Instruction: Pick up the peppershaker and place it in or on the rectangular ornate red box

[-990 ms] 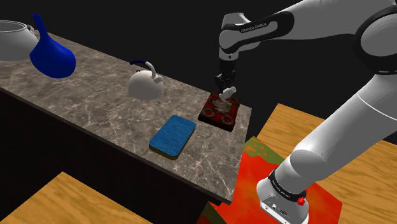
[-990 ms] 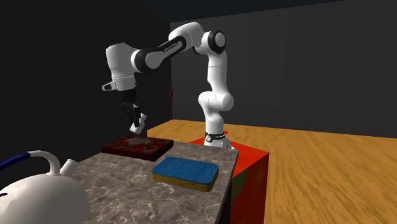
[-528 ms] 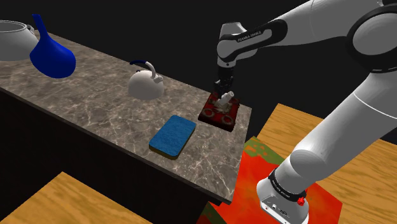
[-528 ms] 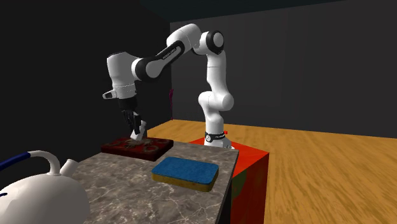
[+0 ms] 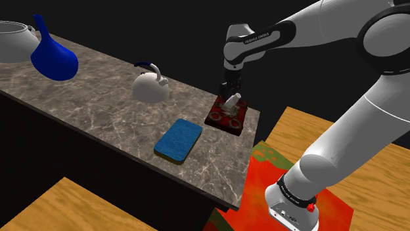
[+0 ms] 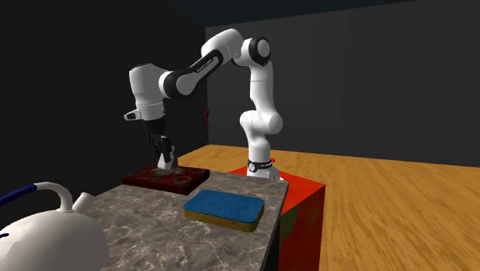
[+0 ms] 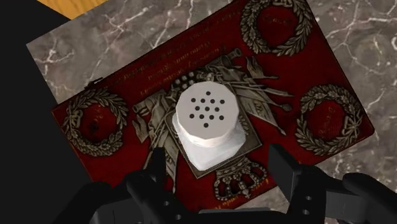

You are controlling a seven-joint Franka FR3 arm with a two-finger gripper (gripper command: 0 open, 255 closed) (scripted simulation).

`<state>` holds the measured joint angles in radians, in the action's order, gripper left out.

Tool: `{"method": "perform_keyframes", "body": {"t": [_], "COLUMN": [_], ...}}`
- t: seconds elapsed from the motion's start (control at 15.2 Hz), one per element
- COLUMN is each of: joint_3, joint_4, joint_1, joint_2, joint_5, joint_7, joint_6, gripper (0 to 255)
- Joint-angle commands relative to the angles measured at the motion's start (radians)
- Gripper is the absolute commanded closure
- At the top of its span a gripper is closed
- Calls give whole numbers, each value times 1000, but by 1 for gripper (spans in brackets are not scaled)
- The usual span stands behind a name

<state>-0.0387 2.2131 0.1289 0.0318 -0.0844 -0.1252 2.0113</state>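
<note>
A white peppershaker (image 7: 207,124) with a holed top stands upright on the middle of the rectangular ornate red box (image 7: 318,76). My gripper (image 7: 217,164) is directly above it with its fingers spread to either side of the shaker's base, open and not clasping it. In the shoulder view the shaker (image 5: 231,102) rests on the box (image 5: 223,122) at the counter's far right corner, just under the gripper (image 5: 230,92). The second exterior view has the gripper (image 6: 164,154) low over the box (image 6: 188,175), with the shaker (image 6: 166,164) between the fingers.
A blue sponge (image 5: 178,139) lies on the marble counter (image 5: 98,111) close to the box. A white kettle (image 5: 150,85) stands behind it; a blue vessel (image 5: 52,56) and a white pot (image 5: 13,39) stand at the far left. The counter's edge runs just past the box.
The gripper came down with the shaker onto the red box, then its fingers parted and let the shaker go.
</note>
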Motion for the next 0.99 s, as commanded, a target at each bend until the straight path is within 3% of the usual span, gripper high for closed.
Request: {"method": "perform_keyframes", "body": {"t": [0.0, 0.2, 0.46, 0.92], "joint_3": [0, -1, 4, 4], "joint_4": [1, 1, -101, -101], "joint_1": [0, 1, -3, -3], "joint_2": [-1, 0, 25, 25], "joint_5": [0, 0, 5, 5], "joint_7": [0, -2, -4, -4], "joint_6": [-1, 0, -129, -129], "gripper": [0, 0, 0, 0]}}
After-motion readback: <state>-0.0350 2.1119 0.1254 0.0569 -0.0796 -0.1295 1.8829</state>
